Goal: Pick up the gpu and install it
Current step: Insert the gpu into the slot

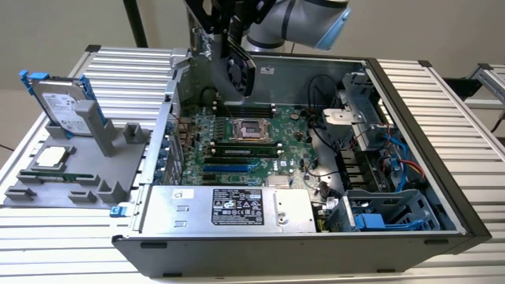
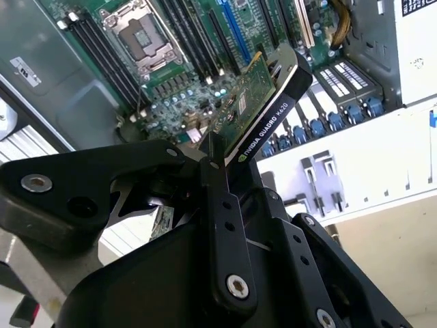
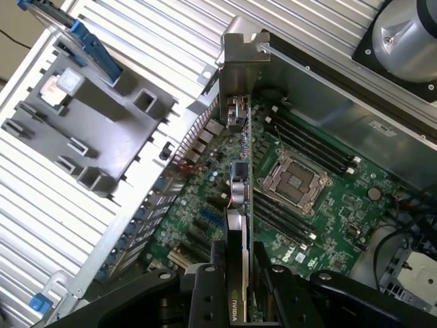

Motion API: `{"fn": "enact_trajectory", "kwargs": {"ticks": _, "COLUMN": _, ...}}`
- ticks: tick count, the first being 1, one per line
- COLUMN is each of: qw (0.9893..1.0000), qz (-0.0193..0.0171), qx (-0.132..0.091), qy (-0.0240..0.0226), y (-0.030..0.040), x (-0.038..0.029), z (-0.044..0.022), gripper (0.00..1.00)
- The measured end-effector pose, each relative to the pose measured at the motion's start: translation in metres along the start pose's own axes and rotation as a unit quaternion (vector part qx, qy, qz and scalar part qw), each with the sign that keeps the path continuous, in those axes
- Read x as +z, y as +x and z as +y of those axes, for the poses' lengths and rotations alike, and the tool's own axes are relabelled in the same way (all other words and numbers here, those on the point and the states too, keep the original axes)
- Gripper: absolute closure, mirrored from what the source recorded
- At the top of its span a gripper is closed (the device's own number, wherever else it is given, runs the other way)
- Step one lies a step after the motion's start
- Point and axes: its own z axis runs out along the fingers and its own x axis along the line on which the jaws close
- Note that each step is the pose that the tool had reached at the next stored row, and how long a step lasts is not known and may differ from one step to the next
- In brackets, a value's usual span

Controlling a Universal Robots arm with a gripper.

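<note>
We had the gripper point(image 3: 239, 263) clamped on the gpu point(image 2: 258, 94), holding it edge-on above the motherboard point(image 1: 236, 148). Pick-up looked done; installing called for lining its edge with a slot.

gpu point(image 2: 256, 96) | green card, black cooler | upright on edge, above open case point(image 1: 276, 255) | apparently not seated

Exterior view high, angled down on case point(image 1: 276, 255); both wrist views close over motherboard point(image 2: 179, 101) point(image 3: 334, 213).
</note>
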Motion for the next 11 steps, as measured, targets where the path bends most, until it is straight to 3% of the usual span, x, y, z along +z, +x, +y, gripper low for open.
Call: {"fn": "enact_trajectory", "kwargs": {"ticks": 11, "qw": 0.9997, "qz": 0.0039, "qx": -0.026, "qy": 0.0006, "y": 0.0000, "x": 0.0000, "z": 0.0000, "gripper": 1.00}}
